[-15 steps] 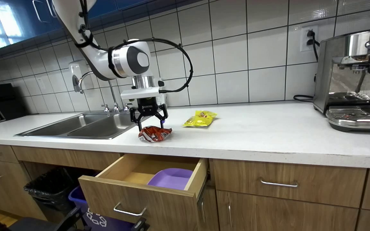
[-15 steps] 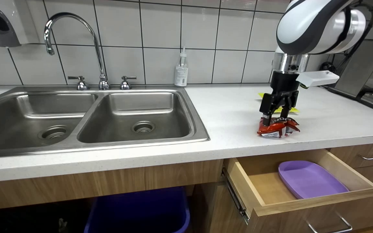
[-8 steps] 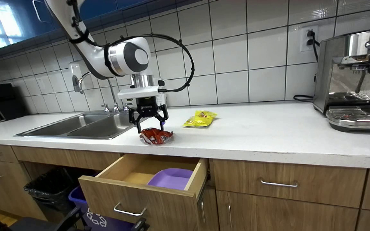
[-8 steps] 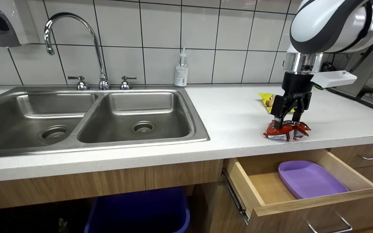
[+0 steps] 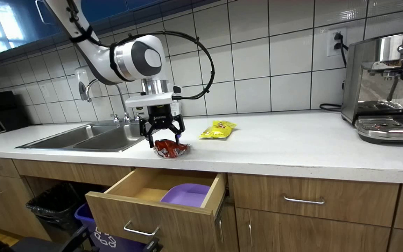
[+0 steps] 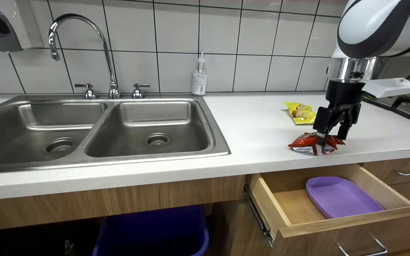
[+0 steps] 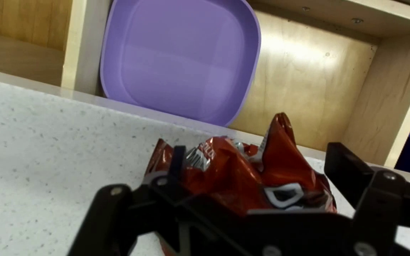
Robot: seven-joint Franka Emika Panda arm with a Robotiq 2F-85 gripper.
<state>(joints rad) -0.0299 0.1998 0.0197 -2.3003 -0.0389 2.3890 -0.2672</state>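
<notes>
A crumpled red snack bag (image 5: 170, 149) lies on the white counter near its front edge, in both exterior views. My gripper (image 6: 332, 139) points straight down over it with its fingers wide apart, one on either side of the bag. In the wrist view the left finger (image 7: 177, 156) overlaps the bag's edge, and whether they touch cannot be told. White counter shows between the bag (image 7: 226, 170) and the right finger (image 7: 345, 170). The gripper's body hides the bag's lower part there. A yellow snack bag (image 5: 219, 130) lies farther back on the counter.
Below the counter edge a wooden drawer (image 5: 152, 218) stands pulled out, with a purple tray (image 7: 187, 53) in it. A steel double sink (image 6: 214, 142) with a faucet (image 6: 106, 46) and a soap bottle (image 6: 199, 80) lies to one side. An espresso machine (image 5: 353, 84) stands opposite.
The red bag first shifted with my gripper toward the counter's front edge, then stayed put. Since then my gripper has moved slightly along the bag, its fingers still wide apart.
</notes>
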